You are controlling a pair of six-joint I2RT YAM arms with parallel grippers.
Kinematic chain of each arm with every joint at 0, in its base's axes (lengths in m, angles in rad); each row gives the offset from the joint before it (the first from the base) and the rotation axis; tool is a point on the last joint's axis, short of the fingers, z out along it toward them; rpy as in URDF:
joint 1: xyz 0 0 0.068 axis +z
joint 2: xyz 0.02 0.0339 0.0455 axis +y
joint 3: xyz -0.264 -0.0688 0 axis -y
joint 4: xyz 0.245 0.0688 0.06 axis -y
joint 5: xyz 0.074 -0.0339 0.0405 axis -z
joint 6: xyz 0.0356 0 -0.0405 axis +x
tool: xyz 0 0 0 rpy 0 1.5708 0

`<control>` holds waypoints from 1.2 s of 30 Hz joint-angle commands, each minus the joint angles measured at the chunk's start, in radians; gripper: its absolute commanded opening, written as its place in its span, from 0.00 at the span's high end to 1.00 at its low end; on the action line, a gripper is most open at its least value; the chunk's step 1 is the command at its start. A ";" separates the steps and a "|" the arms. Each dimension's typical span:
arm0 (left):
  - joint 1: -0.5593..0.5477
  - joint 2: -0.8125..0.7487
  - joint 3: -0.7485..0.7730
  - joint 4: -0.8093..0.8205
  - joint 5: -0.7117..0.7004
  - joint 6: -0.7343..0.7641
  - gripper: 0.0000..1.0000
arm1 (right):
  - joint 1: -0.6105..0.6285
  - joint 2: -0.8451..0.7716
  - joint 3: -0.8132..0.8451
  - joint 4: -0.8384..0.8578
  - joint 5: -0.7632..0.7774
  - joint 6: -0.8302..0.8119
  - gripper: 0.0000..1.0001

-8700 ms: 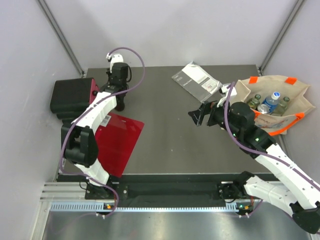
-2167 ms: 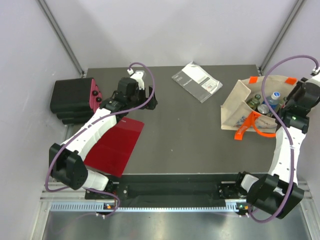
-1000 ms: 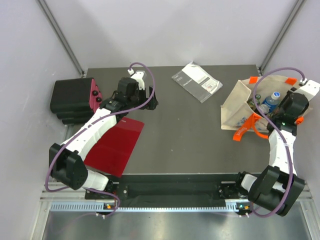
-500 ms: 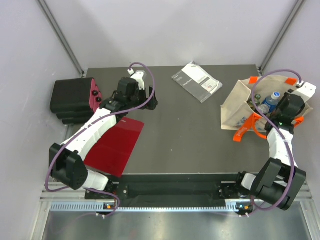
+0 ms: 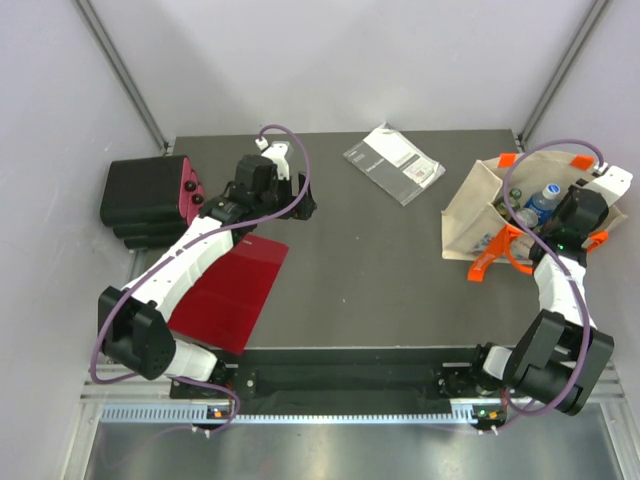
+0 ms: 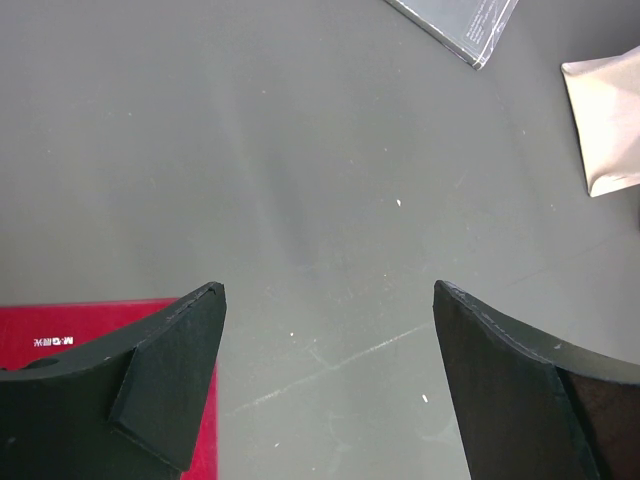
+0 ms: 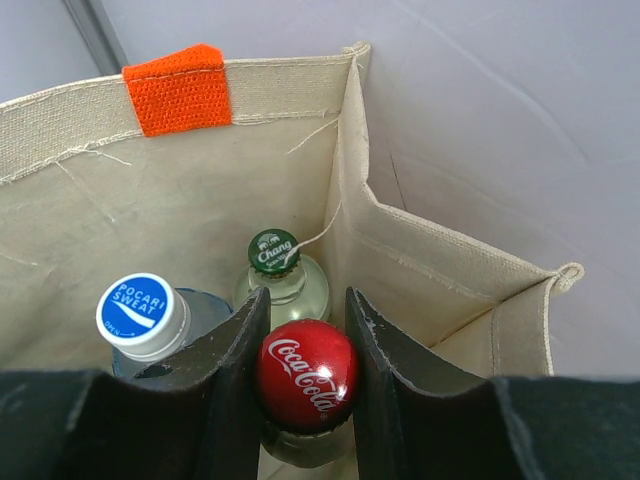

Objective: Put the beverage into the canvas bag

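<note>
right jaws grip cola bottle (image 7: 305,374) in canvas bag (image 7: 200,190) | neighbours: Pocari (image 7: 142,316), Chang (image 7: 273,252)

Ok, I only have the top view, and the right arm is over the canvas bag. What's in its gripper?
Observer: The right wrist camera shows the right gripper closed on a red-capped Coca-Cola bottle, down inside the canvas bag.
Operator: What's next to it?
Observer: A green-capped Chang bottle is just beyond it, and a Pocari Sweat bottle is on the left of that view.
Operator: And the left gripper?
Observer: The left gripper is open with nothing between its fingers, above bare table.
</note>
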 commanded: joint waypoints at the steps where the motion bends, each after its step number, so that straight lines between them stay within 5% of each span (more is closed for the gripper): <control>1: -0.004 -0.002 0.005 0.044 0.009 -0.011 0.11 | 0.004 0.000 0.005 0.102 0.027 0.023 0.98; 10: -0.004 0.001 0.005 0.044 0.010 -0.012 0.11 | 0.004 -0.012 0.013 0.076 0.099 0.035 0.90; 14: -0.004 -0.001 0.003 0.045 0.009 -0.012 0.11 | 0.004 -0.012 0.046 0.042 0.106 0.040 0.66; 17: -0.004 0.001 0.003 0.044 0.009 -0.012 0.11 | 0.004 -0.018 0.052 0.039 0.106 0.048 0.58; 36: -0.003 -0.001 0.003 0.044 0.006 -0.011 0.11 | 0.018 -0.061 0.101 -0.031 0.056 0.074 0.36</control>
